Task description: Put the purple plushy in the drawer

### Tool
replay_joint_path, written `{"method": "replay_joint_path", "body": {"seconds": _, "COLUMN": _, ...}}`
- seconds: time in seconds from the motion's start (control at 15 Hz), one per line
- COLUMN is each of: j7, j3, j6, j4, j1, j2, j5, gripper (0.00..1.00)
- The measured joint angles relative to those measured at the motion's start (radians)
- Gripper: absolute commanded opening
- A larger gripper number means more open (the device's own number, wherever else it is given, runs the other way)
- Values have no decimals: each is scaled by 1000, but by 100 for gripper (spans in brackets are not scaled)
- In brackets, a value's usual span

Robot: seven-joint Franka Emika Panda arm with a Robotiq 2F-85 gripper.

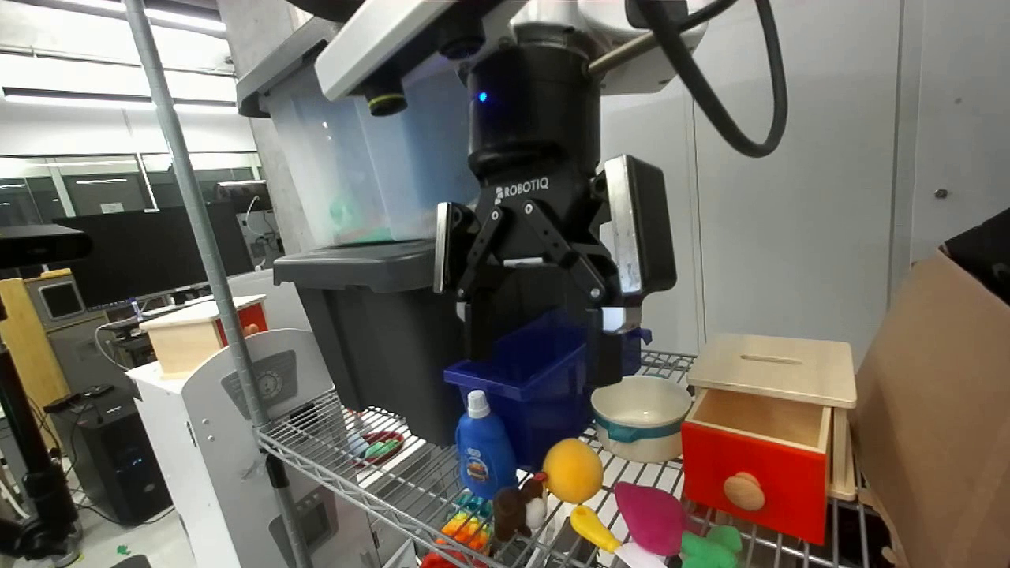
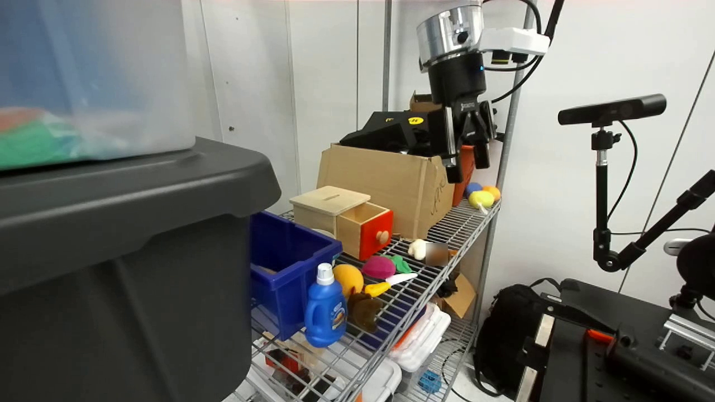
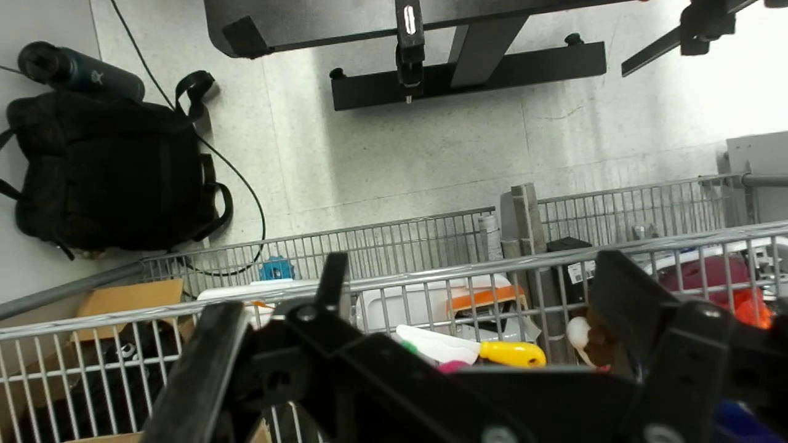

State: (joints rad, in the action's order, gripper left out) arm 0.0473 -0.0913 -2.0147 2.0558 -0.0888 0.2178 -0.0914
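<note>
The black two-fingered gripper (image 3: 475, 277) is spread wide. Past it lies a yellow-handled white knife (image 3: 471, 350). A bit of pinky-purple plushy (image 3: 453, 366) shows beside it.

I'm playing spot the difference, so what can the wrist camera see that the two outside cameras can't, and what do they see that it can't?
Only the wrist view shows the dark bottle next to the black backpack; the backpack also shows in an exterior view.

Only the exterior views show the drawer, pulled open, with its red front, and the orange ball.

All share the gripper, jaws open, the yellow-handled toy knife and the purple plushy, though the wrist view catches just a sliver of that plushy.
</note>
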Motion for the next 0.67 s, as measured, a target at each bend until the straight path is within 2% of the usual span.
{"method": "replay_joint_path", "body": {"seconds": 0.33, "j7": 13, "j3": 0, "j6": 25, "j4": -87, "j1": 0, "j2": 47, "j5": -2, "gripper": 100}}
{"method": "replay_joint_path", "body": {"seconds": 0.67, "j7": 61, "j3": 19, "j6": 25, "j4": -214, "j1": 1, "j2": 182, "j5": -2, "gripper": 100}}
